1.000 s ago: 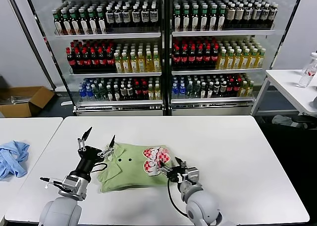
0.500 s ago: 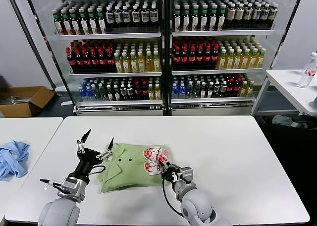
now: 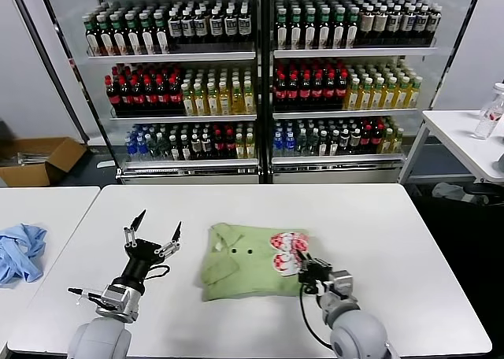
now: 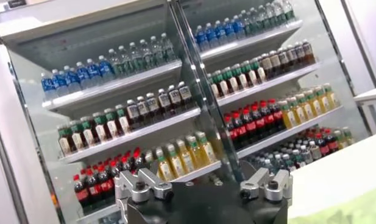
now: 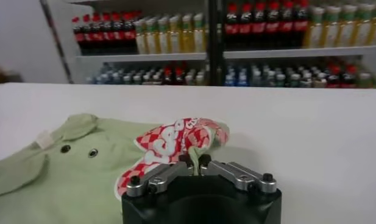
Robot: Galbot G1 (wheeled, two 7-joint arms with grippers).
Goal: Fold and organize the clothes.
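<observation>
We see the right gripper point(image 3: 303, 262) pinching the polo shirt point(image 3: 240, 271); the left gripper point(image 3: 153, 233) stands spread.

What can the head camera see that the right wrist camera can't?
Only the head view shows the left gripper, open above the white table and apart from the shirt, the blue cloth and a cardboard box. Only the right wrist view shows, up close, the right gripper shut on the shirt's edge by the print. Both show the green polo shirt and the drinks fridge.
</observation>
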